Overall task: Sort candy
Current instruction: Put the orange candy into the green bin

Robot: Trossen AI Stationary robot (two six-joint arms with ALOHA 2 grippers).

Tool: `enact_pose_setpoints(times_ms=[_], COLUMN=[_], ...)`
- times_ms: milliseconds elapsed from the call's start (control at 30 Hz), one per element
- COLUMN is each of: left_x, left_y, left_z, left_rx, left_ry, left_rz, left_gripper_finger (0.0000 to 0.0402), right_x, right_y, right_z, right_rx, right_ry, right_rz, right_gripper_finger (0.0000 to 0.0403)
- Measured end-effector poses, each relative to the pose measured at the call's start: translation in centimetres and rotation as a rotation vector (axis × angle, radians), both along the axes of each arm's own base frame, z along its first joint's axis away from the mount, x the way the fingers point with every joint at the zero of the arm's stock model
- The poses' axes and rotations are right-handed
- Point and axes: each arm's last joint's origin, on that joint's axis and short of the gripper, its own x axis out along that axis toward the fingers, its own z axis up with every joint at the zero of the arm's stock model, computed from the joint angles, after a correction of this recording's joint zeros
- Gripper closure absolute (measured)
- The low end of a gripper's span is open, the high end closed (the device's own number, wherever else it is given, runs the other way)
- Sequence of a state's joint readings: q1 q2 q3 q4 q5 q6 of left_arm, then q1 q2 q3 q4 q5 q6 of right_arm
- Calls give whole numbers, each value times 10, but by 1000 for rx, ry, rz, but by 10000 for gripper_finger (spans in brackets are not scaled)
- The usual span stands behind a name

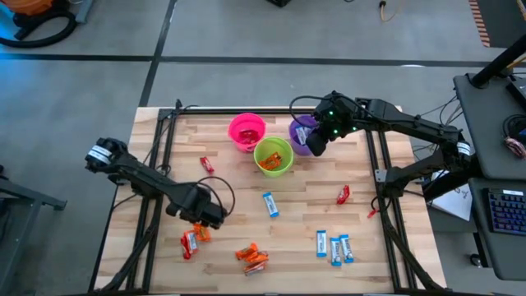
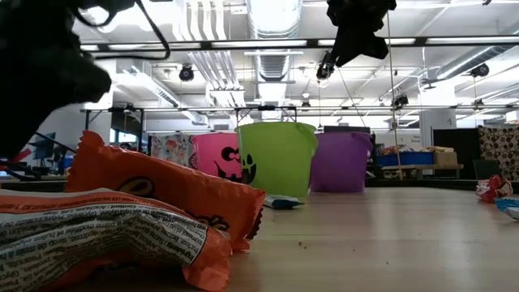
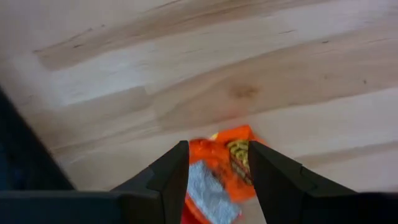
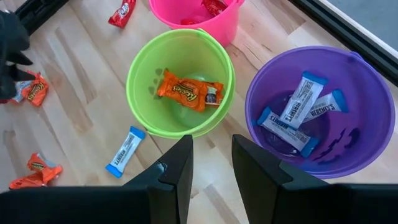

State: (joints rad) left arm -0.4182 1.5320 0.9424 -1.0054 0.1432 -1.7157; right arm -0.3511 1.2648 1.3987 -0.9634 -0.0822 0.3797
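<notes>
My left gripper [image 1: 203, 220] points down at the table's near left, its fingers apart over an orange candy [image 3: 231, 155] that lies flat on the wood below them. A red candy [image 1: 189, 244] lies just nearer. My right gripper [image 4: 211, 163] hangs open and holds nothing above the purple cup [image 4: 367, 99]. The green cup holds an orange candy [image 4: 186, 90], and the purple cup holds blue-and-white candies [image 4: 298, 109]. A pink cup [image 1: 246, 130] stands to their left. My left gripper's fingers [image 3: 171, 177] are still above the orange candy, coming from above and pointing down. The candy lies flat on the table. Whether the fingers touch the wrapper, I cannot tell.
Loose candy lies about the table: orange ones [image 1: 252, 257] at the near middle, blue-and-white ones [image 1: 334, 247] at the near right, one blue [image 1: 270, 204] in the middle, and red ones [image 1: 206, 164] [image 1: 343, 194]. Black frame rails [image 1: 156, 164] run along the table's sides.
</notes>
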Motion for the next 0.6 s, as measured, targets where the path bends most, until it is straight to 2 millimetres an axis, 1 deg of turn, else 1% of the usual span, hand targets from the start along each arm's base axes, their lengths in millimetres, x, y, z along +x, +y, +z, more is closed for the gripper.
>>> enact_pose_setpoints(times_ms=[133,267,600], left_x=[1,2,14], left_y=[-1,-3,-11], left_z=[-13,-21,-42], left_rx=[-13,-38,-32], left_ry=[9,57,69], left_rz=[9,13,1], left_gripper_finger=[254,254,254], right_x=[0,0,0], right_y=[1,1,1], right_z=[0,0,0], right_rx=[7,7,12], right_ry=[-1,-1,-2], right_rz=[1,1,-5], right_gripper_finger=[300,300,300])
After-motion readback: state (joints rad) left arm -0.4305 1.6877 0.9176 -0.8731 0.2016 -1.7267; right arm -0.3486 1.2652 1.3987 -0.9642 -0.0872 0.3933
